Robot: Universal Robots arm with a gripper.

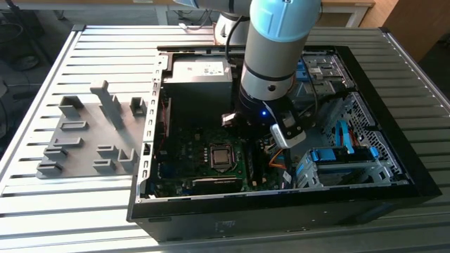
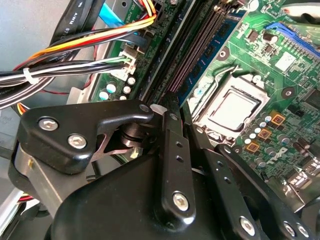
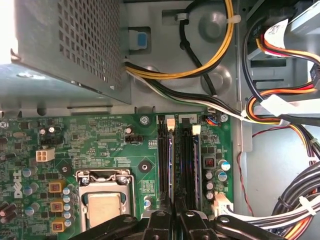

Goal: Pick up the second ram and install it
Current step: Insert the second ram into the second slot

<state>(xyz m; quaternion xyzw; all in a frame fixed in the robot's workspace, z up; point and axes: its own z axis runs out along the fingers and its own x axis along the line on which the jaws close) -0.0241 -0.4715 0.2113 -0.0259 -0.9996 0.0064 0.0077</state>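
Note:
My gripper [image 1: 258, 139] is down inside the open computer case [image 1: 393, 158], over the memory slots on the green motherboard [image 3: 100, 140]. In both wrist views the black fingers [image 3: 160, 222] stand close together at one end of a thin blue-green stick, the second ram [image 3: 171, 165]. The ram runs edge-on along a black slot [image 3: 162, 150] with a white latch [image 3: 170, 121] at its far end. The second wrist view gives a slanted look at the ram's blue face and small dark chips [image 2: 210, 50]. Whether it sits fully in the slot I cannot tell.
The processor socket [image 3: 105, 205] lies right beside the slots. A perforated power supply box [image 3: 65, 45] and thick cable bundles [image 3: 280, 115] crowd the far end. A drive cage [image 1: 344, 163] stands on the exterior view's right. A grey slotted holder block [image 1: 84, 137] rests outside the case.

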